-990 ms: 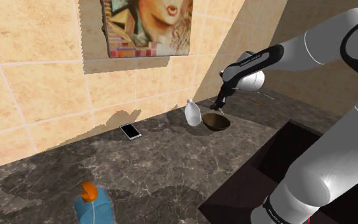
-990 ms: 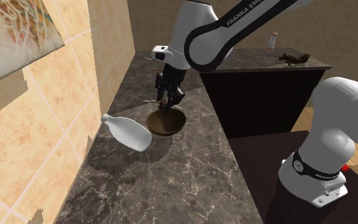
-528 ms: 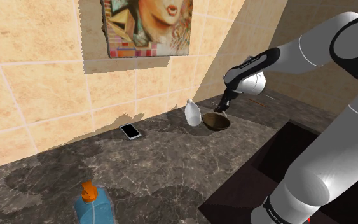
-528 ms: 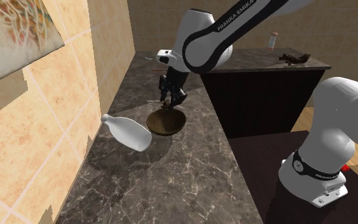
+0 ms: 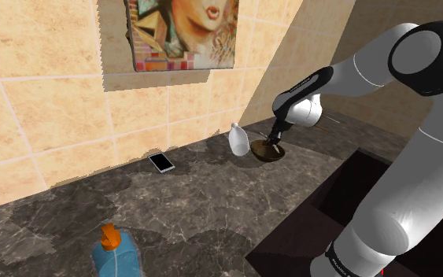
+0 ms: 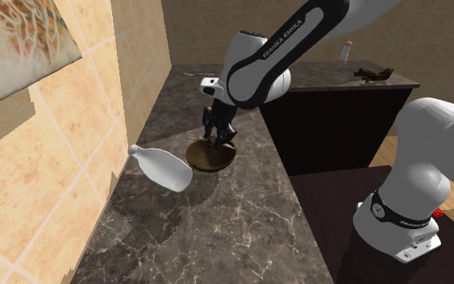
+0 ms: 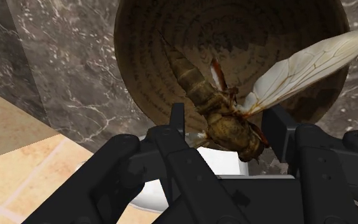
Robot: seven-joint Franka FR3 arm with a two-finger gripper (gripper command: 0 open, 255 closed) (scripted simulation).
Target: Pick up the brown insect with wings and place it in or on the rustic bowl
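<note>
The counter [image 6: 217, 234] is veined stone, the bowl [image 7: 247, 38] matt and ridged, the insect [image 7: 228, 121] translucent-winged.

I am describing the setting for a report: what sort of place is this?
Probably a kitchen: a dark marbled counter runs along a tan tiled wall, with a bowl, a white bottle and a blue bottle on it.

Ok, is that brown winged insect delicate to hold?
Probably fragile: the brown winged insect has thin, translucent wings sticking out past the black pincer. Likely light, being mostly wing; those spread wings should stop it rolling.
</note>
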